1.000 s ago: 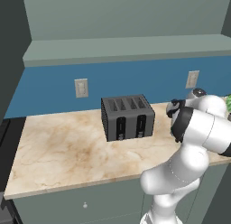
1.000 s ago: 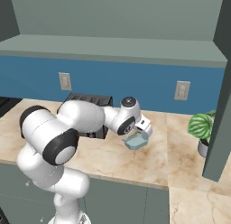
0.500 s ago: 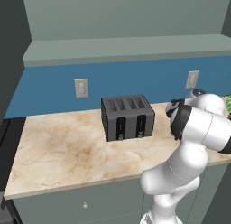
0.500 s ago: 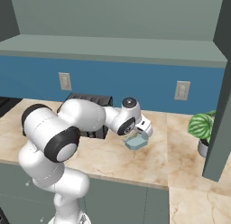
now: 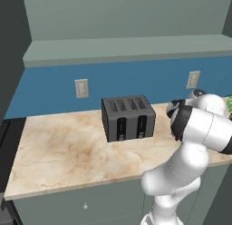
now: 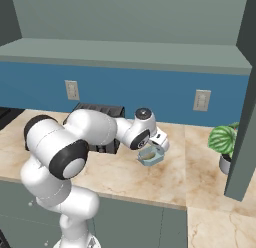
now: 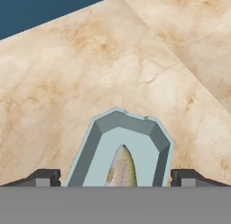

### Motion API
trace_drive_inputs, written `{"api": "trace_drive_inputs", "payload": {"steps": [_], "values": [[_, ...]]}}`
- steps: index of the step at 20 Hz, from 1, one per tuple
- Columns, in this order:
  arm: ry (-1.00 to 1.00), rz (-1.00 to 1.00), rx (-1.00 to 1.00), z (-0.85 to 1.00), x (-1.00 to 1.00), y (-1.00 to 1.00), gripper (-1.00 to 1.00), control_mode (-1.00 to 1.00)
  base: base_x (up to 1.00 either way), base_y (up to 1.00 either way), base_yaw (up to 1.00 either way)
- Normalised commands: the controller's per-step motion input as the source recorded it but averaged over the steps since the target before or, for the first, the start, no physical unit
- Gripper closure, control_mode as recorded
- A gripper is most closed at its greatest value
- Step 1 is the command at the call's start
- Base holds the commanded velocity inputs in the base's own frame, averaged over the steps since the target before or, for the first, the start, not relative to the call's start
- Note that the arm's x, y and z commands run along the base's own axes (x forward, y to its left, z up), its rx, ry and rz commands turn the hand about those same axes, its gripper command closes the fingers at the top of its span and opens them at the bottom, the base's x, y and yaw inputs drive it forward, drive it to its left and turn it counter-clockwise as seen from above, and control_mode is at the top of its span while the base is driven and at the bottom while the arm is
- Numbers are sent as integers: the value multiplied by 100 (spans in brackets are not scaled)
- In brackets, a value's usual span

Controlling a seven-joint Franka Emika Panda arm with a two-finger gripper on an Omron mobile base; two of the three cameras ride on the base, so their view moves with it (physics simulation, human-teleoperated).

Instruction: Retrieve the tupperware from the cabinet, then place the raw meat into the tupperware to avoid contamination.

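Observation:
The tupperware (image 7: 121, 146), a shallow pale blue container with an angled rim, sits on the marble counter directly under my hand. The raw meat (image 7: 122, 169), a small yellow-green fish, lies inside it, its pointed end toward the far rim. My gripper (image 7: 117, 175) is open, its two dark tips wide apart on either side of the container and touching nothing. From the right base view the gripper (image 6: 156, 142) hangs just above the tupperware (image 6: 150, 156). The grey-green wall cabinet (image 6: 125, 14) spans the top of the scene.
A dark four-slot toaster (image 5: 128, 117) stands on the counter left of the hand, partly behind my arm (image 6: 95, 129). A potted plant (image 6: 223, 140) stands at the right end of the counter beside a tall grey-green panel (image 6: 244, 117). Wall outlets (image 6: 201, 100) dot the blue backsplash.
The jaws went from nearly shut to wide open above the tupperware, letting go of the fish. The arm has barely moved.

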Motion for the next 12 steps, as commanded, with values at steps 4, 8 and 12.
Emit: {"api": "trace_drive_inputs", "payload": {"steps": [4, 8, 12], "values": [[-2, 0, 0, 14, -9, 0, -100, -100, 0, 0, 0], [-4, 0, 0, 19, -39, 8, -100, -100, 0, 0, 0], [-6, 0, -4, 3, -65, 12, -100, -100, 0, 0, 0]]}}
